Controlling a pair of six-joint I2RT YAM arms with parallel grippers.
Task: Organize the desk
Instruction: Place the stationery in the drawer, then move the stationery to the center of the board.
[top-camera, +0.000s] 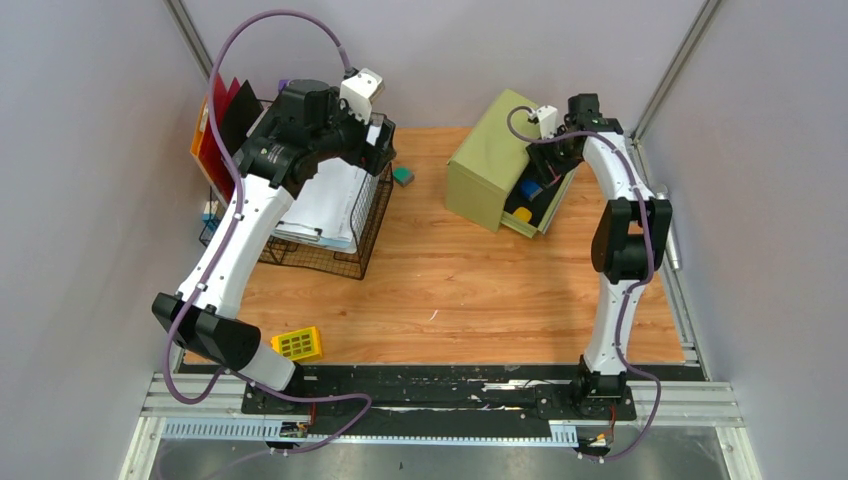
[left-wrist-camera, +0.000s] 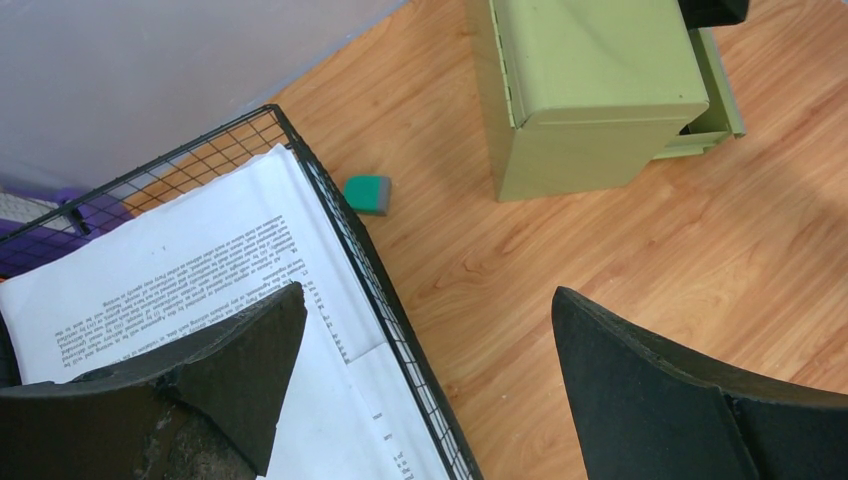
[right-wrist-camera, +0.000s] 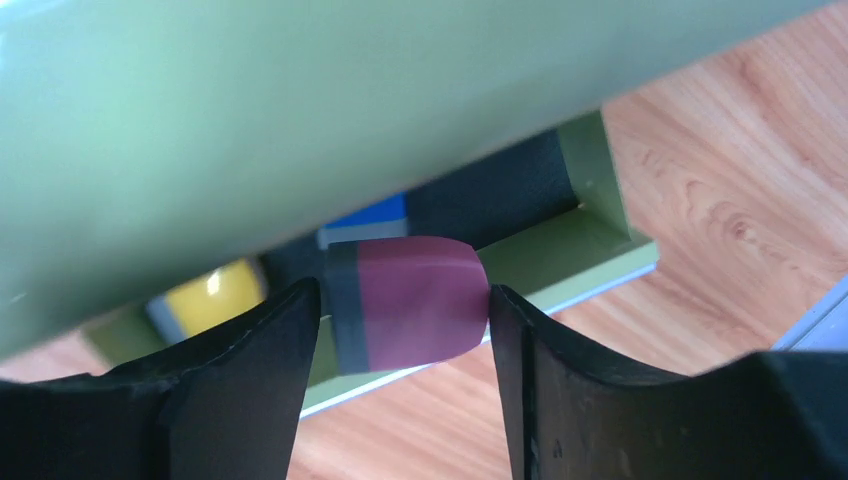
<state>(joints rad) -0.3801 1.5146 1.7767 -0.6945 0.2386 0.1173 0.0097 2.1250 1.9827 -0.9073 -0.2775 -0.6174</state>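
Grey walls close in the wood-grain surface (top-camera: 450, 290), which fills the middle of the top view, with its rail along the bottom edge.

At upper right my right pincer (right-wrist-camera: 400, 312) is opening around a maroon eraser (right-wrist-camera: 420, 300), releasing it just over the open drawer (right-wrist-camera: 590, 250) of the green cabinet (top-camera: 490, 150). A blue item (right-wrist-camera: 372, 213) and a yellow one (right-wrist-camera: 215, 290) already lie inside that drawer.

At upper left my left pincer (left-wrist-camera: 428, 330) hangs released and grasps nothing, its jaws wide apart above the right rim of the wire basket (left-wrist-camera: 400, 330). Papers (left-wrist-camera: 180, 270) are stacked in the basket.

I judge the job a good way along: papers are filed, two small things are stowed, and the eraser is about to join them.

Left to do:
- A teal block (top-camera: 403, 176) sits loose on the surface between basket and cabinet.
- A yellow gridded piece (top-camera: 297, 344) lies at the lower left near the rail.
- The drawer is not yet shut.
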